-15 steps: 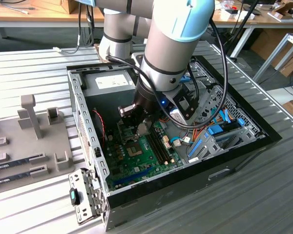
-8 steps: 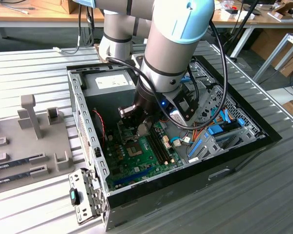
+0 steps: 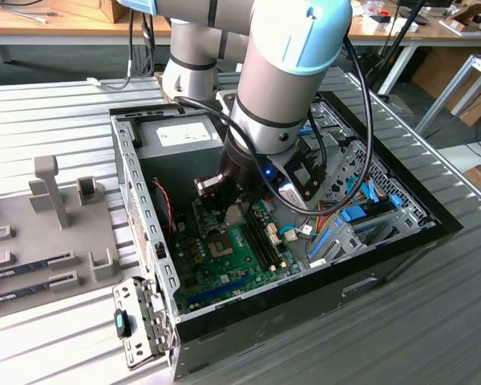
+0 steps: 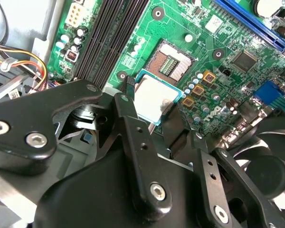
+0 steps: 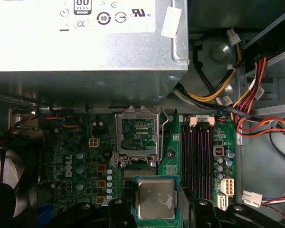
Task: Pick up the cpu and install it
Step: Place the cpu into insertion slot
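Note:
The cpu [image 4: 154, 100], a small square chip with a silver top and a green rim, is held just above the green motherboard [image 4: 228, 85]. My gripper [image 4: 152, 108] is shut on it, a black finger [image 4: 129, 116] pressing on each side. The open socket [image 4: 173, 61] lies just beyond the chip, apart from it. In the first wrist view the cpu [image 5: 156, 198] sits between the fingers of my gripper [image 5: 156, 203], below the socket's raised metal lid [image 5: 137, 135]. In the exterior view my gripper [image 3: 234, 213] hangs inside the computer case, just above the socket [image 3: 222, 245].
A silver power supply [image 5: 85, 38] stands close behind the socket. Black memory slots [image 5: 199, 156] run beside it, with bundled cables [image 5: 247, 104] further out. A black fan [image 4: 270, 171] sits near the fingers. The case walls [image 3: 132, 176] surround the board. A grey fixture tray [image 3: 56, 200] lies on the exterior view's left.

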Action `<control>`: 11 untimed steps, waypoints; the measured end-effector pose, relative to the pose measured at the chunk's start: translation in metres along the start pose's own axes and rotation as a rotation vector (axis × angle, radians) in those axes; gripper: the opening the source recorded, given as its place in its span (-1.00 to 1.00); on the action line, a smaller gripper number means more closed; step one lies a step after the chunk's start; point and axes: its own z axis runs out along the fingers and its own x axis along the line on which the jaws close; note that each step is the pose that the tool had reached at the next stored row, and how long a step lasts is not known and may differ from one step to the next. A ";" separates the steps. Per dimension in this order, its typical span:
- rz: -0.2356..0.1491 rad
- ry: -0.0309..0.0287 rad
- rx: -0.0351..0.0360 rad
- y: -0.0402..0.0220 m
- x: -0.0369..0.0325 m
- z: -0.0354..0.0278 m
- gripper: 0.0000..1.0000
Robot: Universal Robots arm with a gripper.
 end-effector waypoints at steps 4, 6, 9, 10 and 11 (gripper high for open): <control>0.000 0.0000 0.0000 -0.0004 0.0000 0.0010 -0.05; 0.000 0.0000 0.0000 -0.0005 0.0000 0.0015 -0.05; 0.000 0.0000 0.0000 -0.0007 0.0000 0.0020 -0.05; 0.000 0.0000 0.0000 -0.0007 0.0000 0.0022 -0.05; 0.000 0.0000 -0.0001 -0.0008 0.0001 0.0024 -0.05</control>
